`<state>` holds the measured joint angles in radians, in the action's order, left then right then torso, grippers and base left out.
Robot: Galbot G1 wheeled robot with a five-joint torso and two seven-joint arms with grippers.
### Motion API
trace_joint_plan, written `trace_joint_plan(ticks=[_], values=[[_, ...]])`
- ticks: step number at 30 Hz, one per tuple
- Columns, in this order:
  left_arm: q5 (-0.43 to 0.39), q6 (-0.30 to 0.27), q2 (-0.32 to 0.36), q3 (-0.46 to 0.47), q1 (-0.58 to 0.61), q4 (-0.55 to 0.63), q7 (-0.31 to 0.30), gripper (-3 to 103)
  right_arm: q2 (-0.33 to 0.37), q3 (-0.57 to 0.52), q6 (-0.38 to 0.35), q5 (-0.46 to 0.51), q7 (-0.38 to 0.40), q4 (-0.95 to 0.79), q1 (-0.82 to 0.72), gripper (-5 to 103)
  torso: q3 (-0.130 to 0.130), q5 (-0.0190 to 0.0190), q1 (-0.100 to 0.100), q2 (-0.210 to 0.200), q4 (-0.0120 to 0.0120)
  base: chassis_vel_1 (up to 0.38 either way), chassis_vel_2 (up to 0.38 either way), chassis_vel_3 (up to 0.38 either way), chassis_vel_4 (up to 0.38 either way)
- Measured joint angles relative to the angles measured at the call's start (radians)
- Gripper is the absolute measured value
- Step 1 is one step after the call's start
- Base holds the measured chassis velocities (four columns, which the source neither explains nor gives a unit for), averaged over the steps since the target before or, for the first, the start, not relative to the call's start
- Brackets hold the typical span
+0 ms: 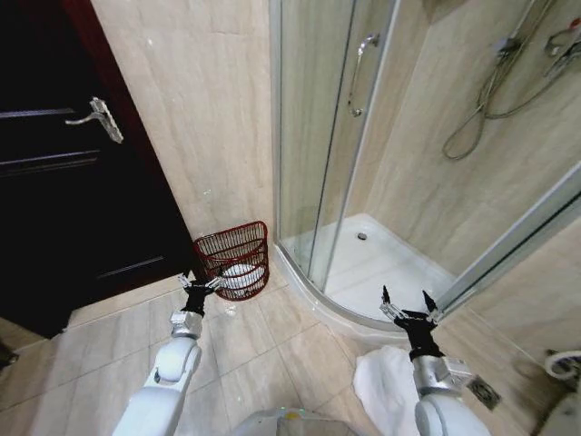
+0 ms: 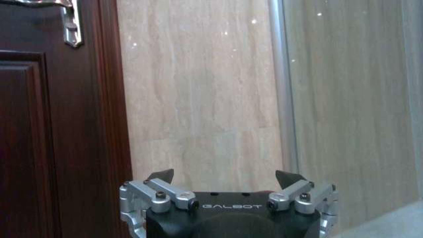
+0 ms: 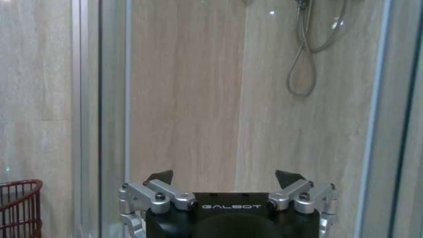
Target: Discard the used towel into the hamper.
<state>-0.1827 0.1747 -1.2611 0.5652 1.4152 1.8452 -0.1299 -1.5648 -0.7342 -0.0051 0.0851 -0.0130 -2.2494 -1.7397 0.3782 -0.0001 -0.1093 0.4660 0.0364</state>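
The hamper (image 1: 233, 257), a dark red openwork basket, stands on the floor against the tiled wall beside the shower glass; its rim also shows in the right wrist view (image 3: 20, 206). Something white (image 1: 241, 275) lies inside it. A white towel (image 1: 383, 386) lies crumpled on the floor tiles under my right arm. My left gripper (image 1: 201, 283) hovers open just in front of the hamper, with nothing between its fingers (image 2: 225, 176). My right gripper (image 1: 408, 303) is open and empty (image 3: 225, 176), above the towel and near the shower's curved threshold.
A dark wooden door (image 1: 54, 173) with a metal handle (image 1: 102, 118) stands to the left. The glass shower enclosure (image 1: 327, 145) with its white tray (image 1: 381, 263) fills the right. Bare floor tiles (image 1: 263, 354) lie between the arms.
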Motion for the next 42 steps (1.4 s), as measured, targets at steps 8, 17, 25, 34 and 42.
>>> trace_joint_plan(ticks=[8,17,25,34,42], values=[[0.002,0.002,0.001,0.000,0.003,0.002,-0.002,100,-0.001,0.001,-0.002,-0.001,0.003,-0.004,0.005,100,0.000,0.0002,0.000,0.000,0.0002,-0.048,-0.142,0.047,0.151],[0.017,0.017,-0.001,-0.003,0.005,-0.004,0.002,100,-0.008,0.004,0.000,-0.004,0.006,-0.001,0.003,100,0.000,0.0001,0.000,0.000,0.0001,-0.031,-0.132,0.024,0.142],[0.030,0.020,-0.003,-0.011,0.005,-0.009,0.010,100,-0.011,0.006,0.000,-0.006,0.014,0.001,0.007,100,0.000,0.0000,0.000,0.000,0.0001,-0.024,-0.112,0.013,0.109],[0.037,0.019,-0.007,-0.013,0.005,-0.005,0.010,100,-0.013,0.006,0.009,-0.003,0.017,0.005,-0.002,100,0.000,-0.0001,0.000,0.000,0.0001,-0.039,-0.128,-0.014,0.080],[0.034,0.032,-0.010,-0.013,0.005,-0.007,0.005,100,-0.013,0.003,0.034,0.005,0.018,0.007,-0.004,100,0.000,0.0004,0.000,0.000,-0.0005,-0.083,-0.155,-0.036,0.045]])
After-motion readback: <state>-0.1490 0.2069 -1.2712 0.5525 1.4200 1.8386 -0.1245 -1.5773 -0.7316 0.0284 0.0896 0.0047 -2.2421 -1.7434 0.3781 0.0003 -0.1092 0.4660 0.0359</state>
